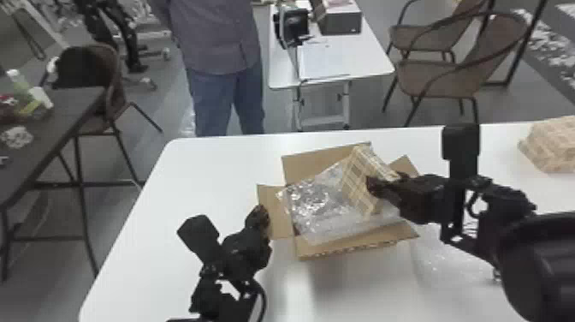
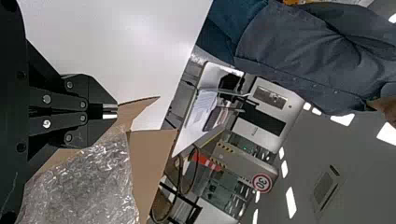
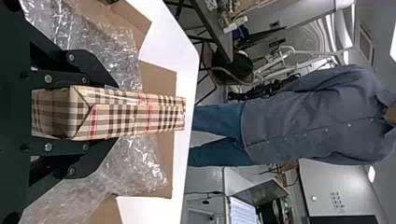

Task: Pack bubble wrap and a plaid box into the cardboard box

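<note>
Beige plaid box (image 1: 357, 182) pinched by black right gripper (image 1: 382, 185), frame centre-right; lower flat onto clear bubble wrap (image 1: 312, 203); left gripper (image 2: 116, 111) pressed together.

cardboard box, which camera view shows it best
The head view, with flaps of the cardboard box spread around the bubble wrap. Each wrist view shows some flaps closer, partly cut off or covered.

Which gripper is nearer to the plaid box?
The right. The right gripper has the plaid box between its fingers over the bubble wrap; the left gripper is off at the cardboard box's left flap.
</note>
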You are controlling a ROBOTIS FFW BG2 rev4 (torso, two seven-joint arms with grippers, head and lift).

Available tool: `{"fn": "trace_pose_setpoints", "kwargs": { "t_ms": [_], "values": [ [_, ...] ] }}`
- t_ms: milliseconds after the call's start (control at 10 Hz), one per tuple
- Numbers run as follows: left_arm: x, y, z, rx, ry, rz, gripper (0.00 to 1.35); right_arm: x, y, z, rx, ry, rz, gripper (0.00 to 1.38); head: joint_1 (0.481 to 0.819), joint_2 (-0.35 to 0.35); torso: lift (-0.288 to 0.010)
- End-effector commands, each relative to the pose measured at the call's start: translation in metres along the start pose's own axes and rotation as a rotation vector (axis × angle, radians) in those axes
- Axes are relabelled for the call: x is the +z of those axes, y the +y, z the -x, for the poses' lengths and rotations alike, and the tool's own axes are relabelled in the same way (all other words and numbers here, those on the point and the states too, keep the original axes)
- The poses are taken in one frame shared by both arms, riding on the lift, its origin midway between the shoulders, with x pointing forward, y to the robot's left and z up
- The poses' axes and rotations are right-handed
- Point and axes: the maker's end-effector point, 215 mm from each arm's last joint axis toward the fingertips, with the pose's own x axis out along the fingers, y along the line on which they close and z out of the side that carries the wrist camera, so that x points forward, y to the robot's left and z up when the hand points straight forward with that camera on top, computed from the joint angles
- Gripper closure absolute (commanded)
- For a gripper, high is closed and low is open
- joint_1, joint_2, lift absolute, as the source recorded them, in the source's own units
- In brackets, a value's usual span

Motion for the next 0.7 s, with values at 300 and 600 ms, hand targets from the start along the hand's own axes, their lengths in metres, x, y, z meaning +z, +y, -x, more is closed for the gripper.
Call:
{"fn": "trace_pose_setpoints", "kwargs": {
  "t_ms": [300, 600],
  "values": [
    [-0.001, -0.003, 0.0, -0.009, 0.0, 0.004, 1.21, -0.071, -0.013, -0.022, -0.016, 0.114, -0.05, 0.89, 0.695, 0.161, -0.073],
    [-0.001, -0.003, 0.001, -0.01, 0.002, 0.004, 1.21, -0.015, 0.004, -0.014, 0.043, -0.008, -0.014, 0.09, 0.695, 0.169, -0.073]
  ]
}}
